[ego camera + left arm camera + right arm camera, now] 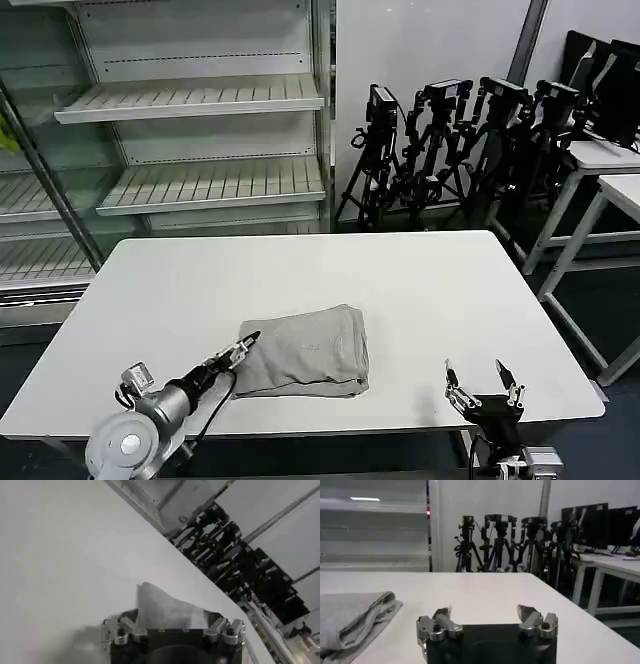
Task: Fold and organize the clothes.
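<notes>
**Folded shirt on the table, left gripper at its edge**

While the right gripper (485, 388) hung over the near edge of the table (450, 290), well apart from the shirt (305, 352), its fingers stood spread with nothing between them. The right wrist view showed the same: both fingertips (443, 614) parted above bare tabletop, the shirt (350, 622) lying off to one side of them as a soft stack of grey layers.

The shirt lay as a compact rectangle near the table's front edge, roughly at the middle of its width, with rolled folds along its near side. The left gripper (243, 346) reached in low from the table's near left corner and met the shirt's left edge. In the left wrist view a flap of grey cloth (167, 611) rose up between the fingers (120, 630) of that gripper (172, 627), which were open and not pinching it.

Behind the table stood shelves (200, 130) and a row of tripods (450, 140).
</notes>
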Robot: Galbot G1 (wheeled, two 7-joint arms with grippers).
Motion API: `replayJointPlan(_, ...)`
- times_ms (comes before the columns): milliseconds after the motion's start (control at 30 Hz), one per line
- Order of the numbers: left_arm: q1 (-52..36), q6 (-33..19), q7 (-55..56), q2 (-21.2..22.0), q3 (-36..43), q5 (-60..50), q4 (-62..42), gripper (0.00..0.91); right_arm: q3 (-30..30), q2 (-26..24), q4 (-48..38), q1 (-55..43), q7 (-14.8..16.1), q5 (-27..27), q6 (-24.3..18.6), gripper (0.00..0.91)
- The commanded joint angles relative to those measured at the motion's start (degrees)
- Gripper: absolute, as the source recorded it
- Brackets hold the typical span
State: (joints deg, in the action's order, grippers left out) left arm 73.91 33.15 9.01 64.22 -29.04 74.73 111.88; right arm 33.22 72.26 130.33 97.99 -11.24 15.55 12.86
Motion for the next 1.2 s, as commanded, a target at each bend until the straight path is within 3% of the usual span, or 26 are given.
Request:
replayJointPlan(33, 0.3, 0.3, -0.9, 1.2, 2.4, 0.3, -0.1, 0.907, 0.3, 0.0, 0.2, 0.2, -0.1, 0.0, 0.2, 0.907)
replayJointPlan(233, -0.5, 0.2, -0.7, 1.2, 2.3, 1.0, 0.3, 0.907, 0.5, 0.1, 0.0, 0.2, -0.1, 0.3, 0.2, 0.907)
replayJointPlan(267, -1.0, 0.1, -0.5, 1.3, 2.2, 1.0, -0.2, 0.363, 0.5, 0.1, 0.0, 0.2, -0.1, 0.3, 0.2, 0.907)
replayJointPlan(300, -1.2, 0.1, -0.4, 1.4, 2.1, 1.0, -0.4, 0.081, 0.4, 0.2, -0.1, 0.1, -0.1, 0.3, 0.2, 0.907)
replayJointPlan(333, -1.5, 0.1, 0.0, 1.5, 2.0, 1.2, -0.5, 0.02, 0.3, 0.3, -0.1, 0.0, -0.1, 0.2, 0.2, 0.907)
replayJointPlan(1200, -1.4, 0.1, 1.4, 3.7, -1.3, 8.4, 1.2, 0.02, 0.0, 0.2, 0.2, -0.8, -0.2, 0.3, 0.7, 0.907)
